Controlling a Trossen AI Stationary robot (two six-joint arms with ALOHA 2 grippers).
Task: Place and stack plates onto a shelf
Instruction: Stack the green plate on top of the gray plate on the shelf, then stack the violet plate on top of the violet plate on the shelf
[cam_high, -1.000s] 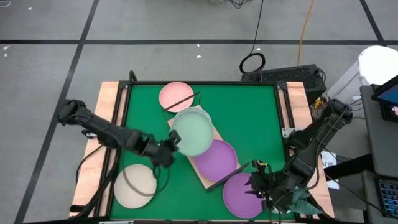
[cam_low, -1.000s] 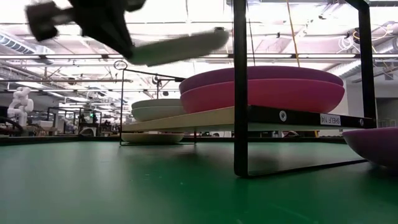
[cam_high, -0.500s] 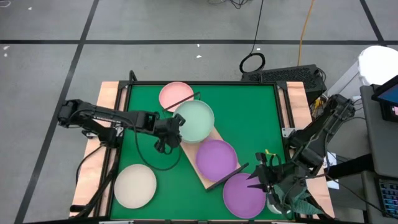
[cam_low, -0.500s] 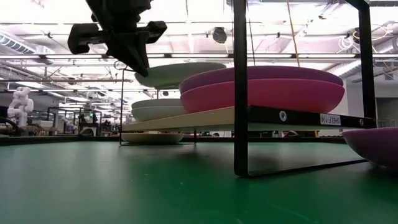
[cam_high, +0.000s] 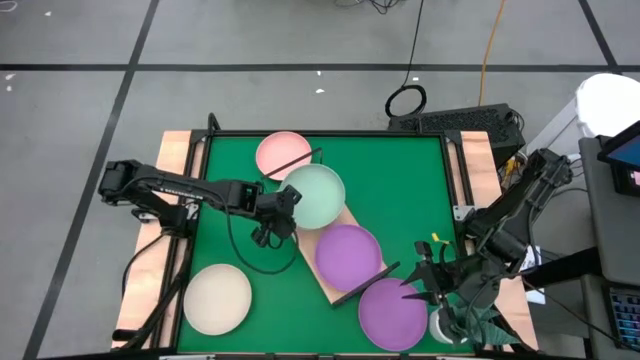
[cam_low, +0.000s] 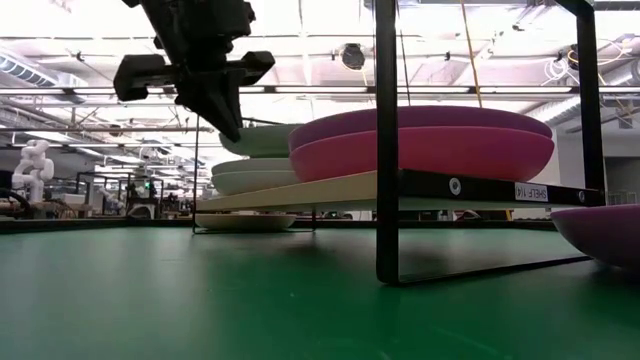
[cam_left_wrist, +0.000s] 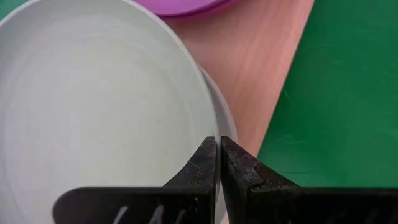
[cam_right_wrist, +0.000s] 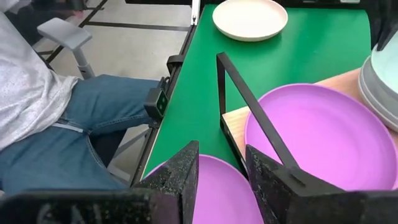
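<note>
My left gripper (cam_high: 279, 205) is shut on the mint green plate (cam_high: 317, 194) and holds it level, close over the pale plates (cam_low: 250, 176) stacked at the far end of the wooden shelf (cam_high: 306, 243). A purple plate (cam_high: 348, 256) lies on a magenta one (cam_low: 420, 155) at the shelf's near end. My right gripper (cam_high: 420, 285) is open, its fingers high above the edge of another purple plate (cam_high: 392, 313) lying on the green mat; no touch shows. A beige plate (cam_high: 217, 298) and a salmon pink plate (cam_high: 282, 153) also rest on the mat. My left gripper pinches the mint plate's rim (cam_left_wrist: 210, 127) on its side toward the table's left, one finger inside the plate and one outside. The fingers (cam_low: 222, 105) come slanting down from the left. The plate stays level; whether it touches the pale plate (cam_left_wrist: 227, 124) beneath, I cannot tell.
The shelf's black wire frame (cam_low: 386, 140) stands at its near end, by my right gripper. Bare green mat (cam_high: 400, 180) lies right of the shelf. In the right wrist view a seated person (cam_right_wrist: 56, 124) in jeans and a chair (cam_right_wrist: 68, 34) are beside the table.
My left gripper has carried the mint plate toward the far edge, over the shelf's far end, and lowered it. The plate was tilted and high; now it is level and close above the pale stack. The gripper has stayed shut on the rim.
</note>
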